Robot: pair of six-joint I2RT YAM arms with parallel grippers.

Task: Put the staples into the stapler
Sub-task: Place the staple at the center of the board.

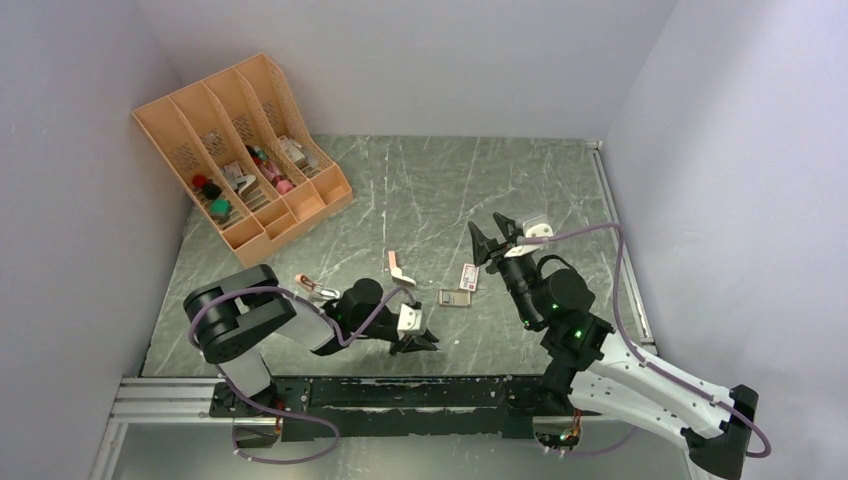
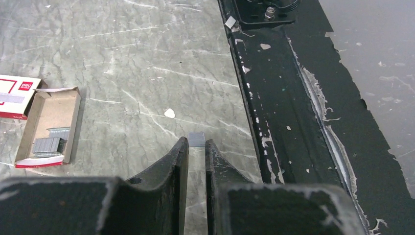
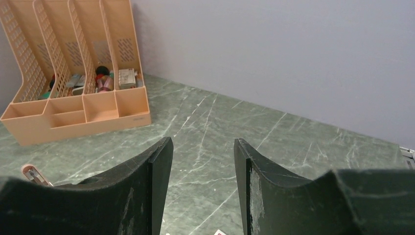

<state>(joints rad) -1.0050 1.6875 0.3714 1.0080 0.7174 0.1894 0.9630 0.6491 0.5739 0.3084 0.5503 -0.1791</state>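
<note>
Light even, diffuse, from above; shadows soft and short on the tabletop [image 2: 122, 58]. Top view sharp. Wrist views: own fingers [image 2: 171, 191] close, slightly soft; surface beyond crisp.

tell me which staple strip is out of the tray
The short strip pinched at the tips of the left gripper; the other strips lie in the open cardboard tray.

Left arm [image 1: 310, 325] lies low, left fingers [image 2: 177, 161] pinching a staple strip [image 2: 196, 139]; right arm [image 1: 565, 320] raised, right fingers [image 3: 159, 166] parted.
</note>
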